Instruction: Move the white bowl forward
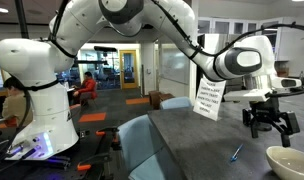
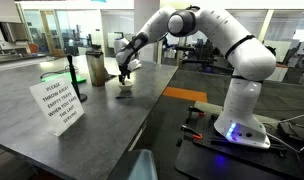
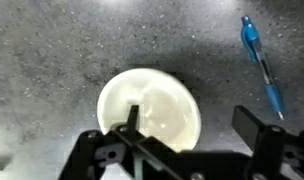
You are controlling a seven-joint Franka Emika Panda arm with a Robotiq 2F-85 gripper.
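The white bowl [image 3: 149,108] is a shallow, round, off-white dish on the dark speckled table. It shows at the lower right edge of an exterior view [image 1: 292,161] and small under the gripper in another [image 2: 125,95]. My gripper [image 3: 192,125] is open and empty above it. In the wrist view one finger is over the inside of the bowl and the other over bare table to its right, so the jaws straddle the bowl's right rim. In an exterior view the gripper [image 1: 269,122] hangs a little above the table, close to the bowl.
A blue pen [image 3: 262,65] lies on the table beside the bowl and also shows in an exterior view [image 1: 236,153]. An upright printed paper sign [image 1: 208,100] [image 2: 62,103] stands on the table. A metal cylinder [image 2: 95,68] and a black stand [image 2: 75,75] are behind it.
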